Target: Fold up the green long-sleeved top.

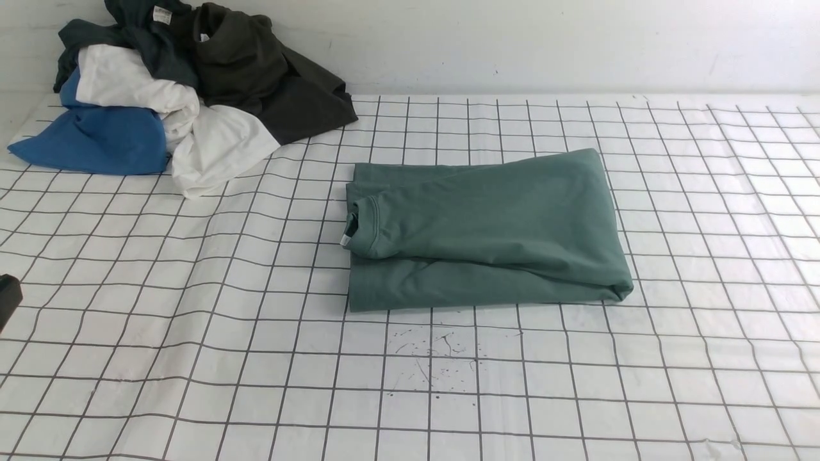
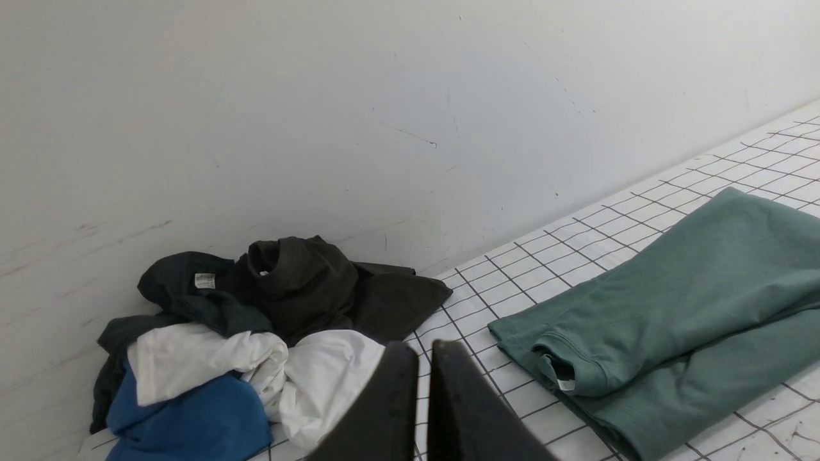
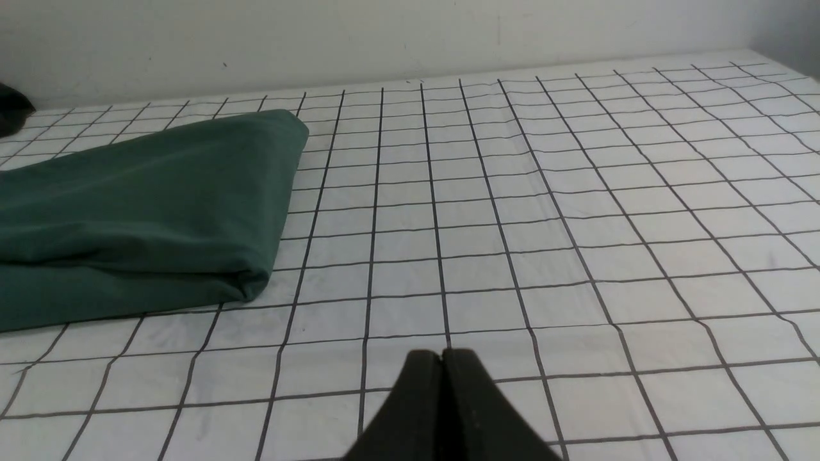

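Observation:
The green long-sleeved top (image 1: 487, 230) lies folded into a compact rectangle in the middle of the gridded table, ribbed neck and white tag at its left end. It also shows in the left wrist view (image 2: 679, 307) and the right wrist view (image 3: 141, 211). My left gripper (image 2: 424, 349) hangs above the table to the left of the top, its fingers nearly together with only a thin slit between them, holding nothing. My right gripper (image 3: 442, 354) is shut and empty over bare table to the right of the top. Only a dark bit of the left gripper (image 1: 8, 299) shows at the front view's left edge.
A heap of clothes (image 1: 160, 89) sits at the far left against the white wall: a dark olive-black garment (image 1: 256, 70), a dark teal one with a white tag, white cloth (image 1: 205, 147) and blue cloth (image 1: 96, 137). Dark specks (image 1: 435, 352) mark the table cover in front of the top.

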Controlling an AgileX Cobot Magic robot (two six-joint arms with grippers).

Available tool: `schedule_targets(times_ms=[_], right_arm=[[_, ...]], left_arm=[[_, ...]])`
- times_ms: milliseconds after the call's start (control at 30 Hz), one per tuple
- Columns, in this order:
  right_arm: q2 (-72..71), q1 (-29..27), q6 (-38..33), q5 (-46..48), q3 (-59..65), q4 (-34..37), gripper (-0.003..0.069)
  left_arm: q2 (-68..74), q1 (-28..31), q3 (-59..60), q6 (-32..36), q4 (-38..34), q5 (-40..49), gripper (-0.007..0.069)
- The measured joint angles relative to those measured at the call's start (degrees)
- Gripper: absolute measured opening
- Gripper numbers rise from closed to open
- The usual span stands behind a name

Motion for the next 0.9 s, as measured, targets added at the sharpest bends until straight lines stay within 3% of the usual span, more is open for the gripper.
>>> schedule_targets(times_ms=[467,600,767,900], right_arm=[[0.0,0.0,-0.2,0.1,0.0,0.0,-0.0011],[0.0,0.0,-0.2,0.1,0.0,0.0,-0.0011],[0.0,0.0,-0.2,0.2,0.0,0.1,-0.0011],[0.0,0.0,-0.2,0.2,0.0,0.1,-0.0011]], left_arm=[[-4.5,0.1,2.5,0.0,0.0,-0.3,0.0012],[-12.8,4.4,6.6,0.0,0.0,-0.6,0.0012],[-14.5,10.8,13.4,-0.6,-1.3,-2.9,0.0012],[-14.5,12.5,19.9,-2.0,-3.5,-2.3,0.0012]])
